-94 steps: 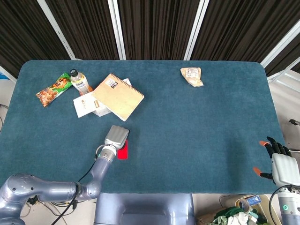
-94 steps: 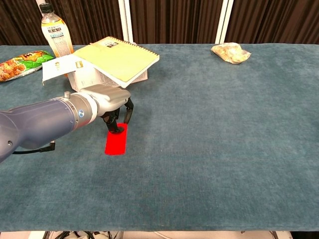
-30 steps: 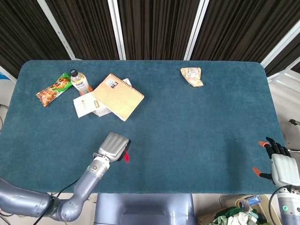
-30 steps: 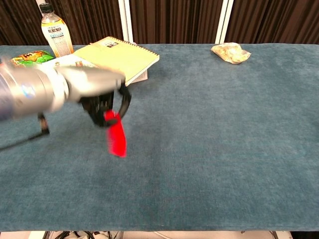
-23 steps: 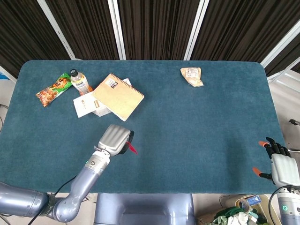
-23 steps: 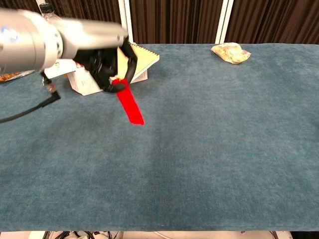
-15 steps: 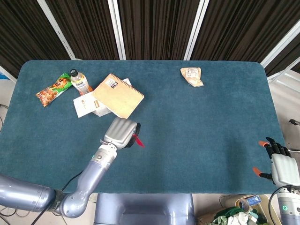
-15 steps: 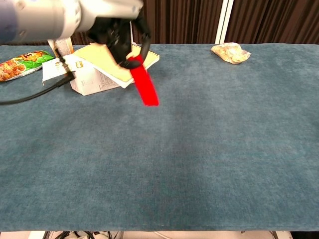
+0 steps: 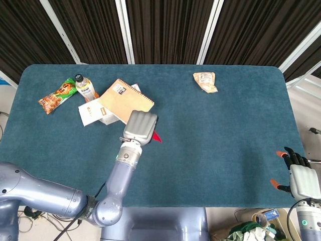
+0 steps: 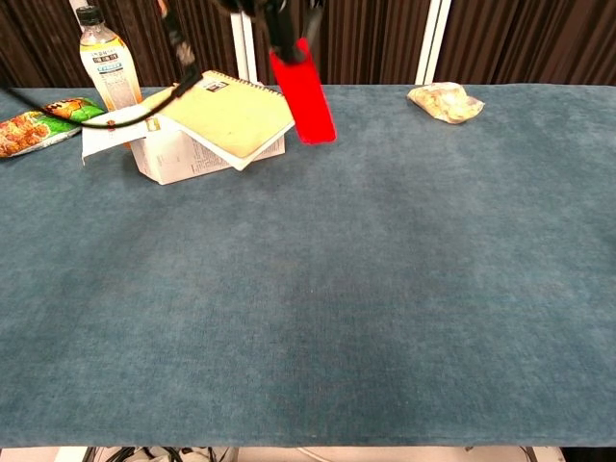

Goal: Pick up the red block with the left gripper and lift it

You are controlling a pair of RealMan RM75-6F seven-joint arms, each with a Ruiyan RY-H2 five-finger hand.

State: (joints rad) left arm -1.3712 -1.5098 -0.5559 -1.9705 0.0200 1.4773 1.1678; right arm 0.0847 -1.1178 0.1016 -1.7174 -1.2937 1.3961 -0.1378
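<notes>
— Can you read anything on the stuff up there?

— Not really. The bottle (image 10: pixel 105 61) has a label with print on it, and the snack bag (image 9: pixel 57 95) is all bright lettering, but none of it comes out legible. There's a small tag in one corner of the notebook (image 9: pixel 126 102) too, and that's too tiny to read.

— And the block?

— The block (image 10: pixel 303 89) is up off the worktop (image 10: pixel 385 289), held by the left hand (image 9: pixel 141 126). From the chest view it hangs with its long axis nearly upright, top end pinched at the upper edge of the picture, bottom end swung a little to the right. It sits just right of the notebook, in front of the curtain line. From above only a red sliver (image 9: pixel 156 136) pokes out past the hand, off the notebook's near corner.

— So the left hand has it?

— Yes, fingers closed around the top end. The right hand (image 9: pixel 301 178) is well away from the notebook, over the worktop's far right edge, holding nothing, fingers spread.

— Anything else?

— A white box (image 10: pixel 168 154) under the notebook, and a crumpled packet (image 10: pixel 444 102) well off to the notebook's right.
</notes>
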